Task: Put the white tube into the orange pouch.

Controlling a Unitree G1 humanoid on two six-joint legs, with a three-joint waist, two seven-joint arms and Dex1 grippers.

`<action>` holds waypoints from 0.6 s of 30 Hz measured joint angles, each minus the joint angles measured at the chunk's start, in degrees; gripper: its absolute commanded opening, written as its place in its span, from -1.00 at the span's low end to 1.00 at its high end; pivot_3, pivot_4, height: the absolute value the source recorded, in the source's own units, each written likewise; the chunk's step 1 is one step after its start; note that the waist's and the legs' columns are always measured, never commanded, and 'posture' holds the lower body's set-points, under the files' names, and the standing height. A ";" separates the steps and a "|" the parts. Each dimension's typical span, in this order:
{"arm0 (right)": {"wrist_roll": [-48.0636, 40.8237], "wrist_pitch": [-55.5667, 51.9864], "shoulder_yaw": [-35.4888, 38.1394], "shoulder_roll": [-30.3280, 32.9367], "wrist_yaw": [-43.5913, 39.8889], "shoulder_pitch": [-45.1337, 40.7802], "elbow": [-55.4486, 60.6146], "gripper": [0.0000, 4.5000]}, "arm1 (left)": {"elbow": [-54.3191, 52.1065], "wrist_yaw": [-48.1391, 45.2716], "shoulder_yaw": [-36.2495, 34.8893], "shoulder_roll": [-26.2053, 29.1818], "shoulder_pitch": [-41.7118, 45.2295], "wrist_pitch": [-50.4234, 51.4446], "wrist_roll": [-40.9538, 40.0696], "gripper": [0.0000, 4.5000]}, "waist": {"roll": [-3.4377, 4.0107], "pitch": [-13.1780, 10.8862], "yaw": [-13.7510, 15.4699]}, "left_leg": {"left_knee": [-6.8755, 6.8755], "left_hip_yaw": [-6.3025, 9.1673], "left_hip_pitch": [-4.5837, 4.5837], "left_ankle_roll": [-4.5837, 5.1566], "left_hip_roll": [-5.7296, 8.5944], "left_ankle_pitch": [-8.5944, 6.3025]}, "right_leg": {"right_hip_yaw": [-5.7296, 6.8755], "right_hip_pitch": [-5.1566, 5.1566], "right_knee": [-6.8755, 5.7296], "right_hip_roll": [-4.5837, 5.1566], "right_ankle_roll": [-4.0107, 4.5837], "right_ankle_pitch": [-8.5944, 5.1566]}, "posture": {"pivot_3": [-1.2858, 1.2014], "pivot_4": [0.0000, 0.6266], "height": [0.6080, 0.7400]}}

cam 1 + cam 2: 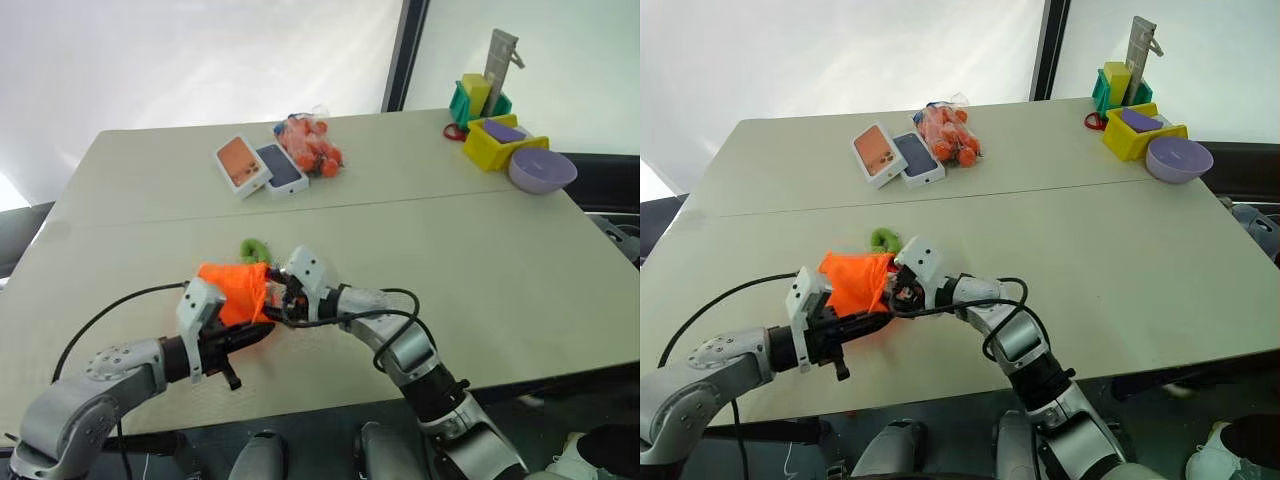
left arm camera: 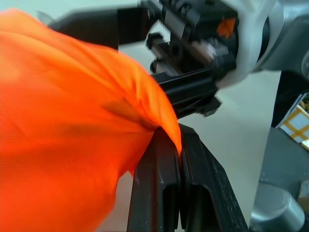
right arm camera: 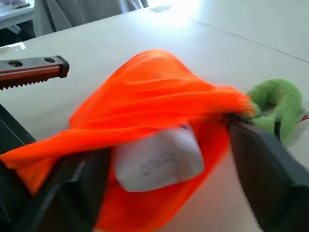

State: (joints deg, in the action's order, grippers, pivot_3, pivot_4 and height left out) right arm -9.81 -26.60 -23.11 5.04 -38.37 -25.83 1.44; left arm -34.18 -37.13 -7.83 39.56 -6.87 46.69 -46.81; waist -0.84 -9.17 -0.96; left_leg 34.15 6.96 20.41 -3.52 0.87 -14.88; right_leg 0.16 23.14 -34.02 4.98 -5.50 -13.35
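The left gripper [image 2: 179,159] pinches the rim of the orange pouch [image 1: 235,290], holding its mouth up off the table [image 1: 500,250]; the right gripper [image 3: 164,159], jaws spread wide, is at that mouth; the white tube [image 3: 159,159] lies between them, apparently just inside.

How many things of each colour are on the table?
Orange: 3, the pouch, the bag of balls, one phone box
Dark blue: 1, the other phone box
White: 1, the tube
Green: 2, the ring, a bin
Yellow: 2, a bin, the block in the green bin
Purple: 2, the bowl, the block in the yellow bin
Red: 1, the thing by the bins
Grey: 1, the thing in the green bin
Total: 13
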 measured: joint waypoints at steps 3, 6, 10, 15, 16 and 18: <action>-1.90 -1.07 0.40 1.92 -2.12 1.47 3.80 0.99 | 0.39 -0.47 -1.36 0.52 -0.55 -0.09 -0.01 -1.00 | 0.00 0.00 -0.02 | 0.00 0.00 0.00 0.00 0.00 0.00 | 0.00 0.01 0.00 0.00 -0.05 -0.03 | 0.03 -0.52 1.00; -4.34 -2.42 1.42 5.39 -4.87 3.04 8.01 0.99 | 0.99 -1.56 -3.41 1.18 -1.84 -0.84 0.00 -1.00 | 0.01 0.00 -0.04 | 0.00 0.00 -0.01 0.00 -0.01 0.00 | 0.00 0.00 0.01 0.01 -0.06 -0.05 | 0.03 -0.52 1.00; -7.58 -4.28 3.80 9.72 -7.97 4.57 10.62 0.99 | 3.91 -3.59 -6.53 3.13 -4.77 -1.21 0.22 -1.00 | 0.00 0.01 -0.10 | 0.00 0.00 0.00 0.00 -0.02 -0.01 | 0.00 0.06 0.01 0.01 -0.05 -0.06 | 0.03 -0.52 1.00; -8.82 -4.50 6.31 11.33 -7.89 4.48 10.10 0.99 | 8.80 -7.41 -12.14 6.45 -8.31 -3.51 2.02 -1.00 | 0.03 -0.01 -0.19 | -0.01 -0.02 0.00 -0.01 -0.07 -0.02 | 0.01 0.31 0.04 0.00 0.04 -0.10 | 0.03 -0.52 1.00; -8.37 -4.04 6.56 11.15 -7.09 4.22 9.11 0.99 | 9.91 -8.16 -13.08 7.18 -8.78 -3.89 2.65 -1.00 | 0.04 -0.02 -0.20 | -0.01 -0.03 0.00 -0.01 -0.07 -0.02 | 0.01 0.31 0.05 0.00 0.05 -0.10 | 0.03 -0.52 1.00; -7.20 -3.10 6.73 10.45 -5.24 3.25 6.53 0.99 | 12.44 -9.40 -15.04 8.34 -9.44 -5.10 4.06 -1.00 | 0.10 -0.06 -0.20 | -0.01 -0.06 0.02 -0.01 -0.07 -0.02 | 0.01 0.33 0.06 0.02 0.07 -0.10 | 0.03 -0.52 1.00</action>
State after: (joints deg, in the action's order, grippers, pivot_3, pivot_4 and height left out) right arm -17.01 -29.70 -16.38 15.48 -43.62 -22.58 7.97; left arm -21.75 -46.53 -22.88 47.90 -16.31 41.59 -42.75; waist -0.74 -9.23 -1.16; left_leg 34.14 6.89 20.43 -3.54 0.80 -14.90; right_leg 0.17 23.47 -33.96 5.00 -5.43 -13.45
